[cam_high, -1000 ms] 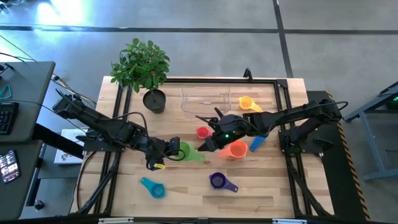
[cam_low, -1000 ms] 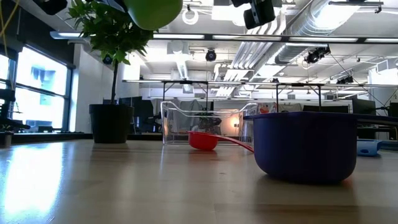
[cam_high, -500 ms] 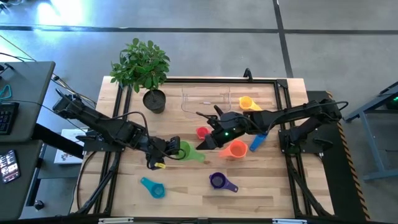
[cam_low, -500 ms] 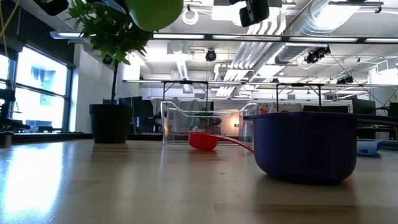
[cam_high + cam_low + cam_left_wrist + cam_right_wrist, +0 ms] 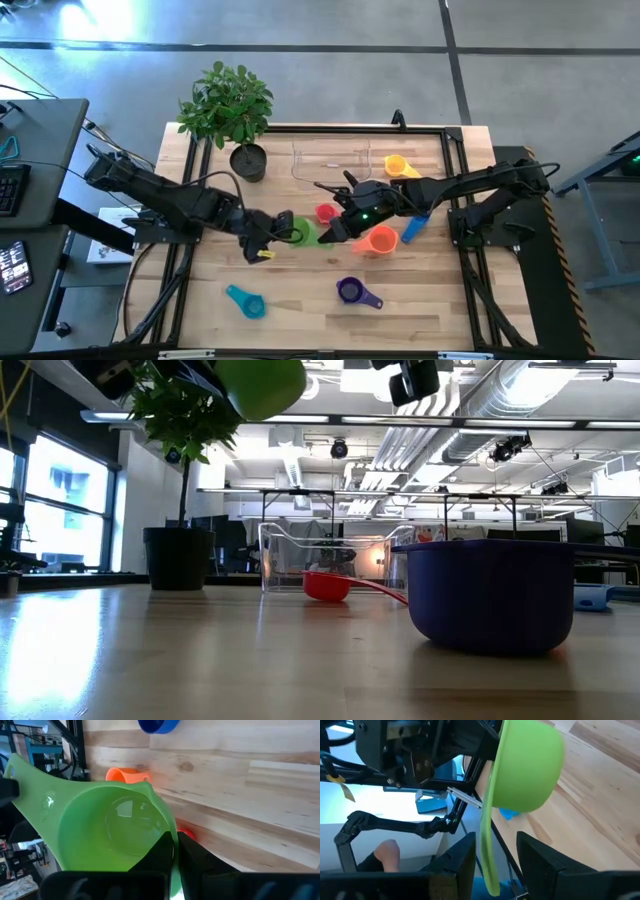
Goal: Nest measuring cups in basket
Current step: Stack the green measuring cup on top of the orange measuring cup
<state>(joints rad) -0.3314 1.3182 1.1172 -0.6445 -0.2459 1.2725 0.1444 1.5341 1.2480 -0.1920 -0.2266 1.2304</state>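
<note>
My left gripper (image 5: 283, 230) is shut on the green measuring cup (image 5: 303, 232) and holds it above the table's middle. The cup also shows in the low view (image 5: 262, 382). My right gripper (image 5: 333, 230) is open, close to the cup's right side. In the right wrist view its fingers (image 5: 496, 837) stand on either side of the cup's flat handle (image 5: 487, 855). The red cup (image 5: 325, 213), orange cup (image 5: 378, 240), blue cup (image 5: 412, 230), yellow cup (image 5: 395, 165), purple cup (image 5: 350, 291) and teal cup (image 5: 245, 300) lie on the table. The clear basket (image 5: 332, 160) stands at the far middle. My left gripper pinches the green cup's rim (image 5: 167, 832), one finger inside the bowl and one outside, on the side away from the handle. The fingers slant down from the table's left. The cup is lifted clear and tipped on edge, its handle toward my right gripper. My right gripper: I cannot tell whether a finger touches the handle.
A potted plant (image 5: 248, 160) stands at the far left of the table, beside the basket. In the low view the purple cup (image 5: 490, 595) stands close, with the red cup (image 5: 327, 586) and the basket (image 5: 330, 560) behind it. Bare wood lies along the near edge.
My left gripper has carried the green cup a little toward the far edge, close to my right gripper. The cup's handle now lies between the right gripper's open fingers.
</note>
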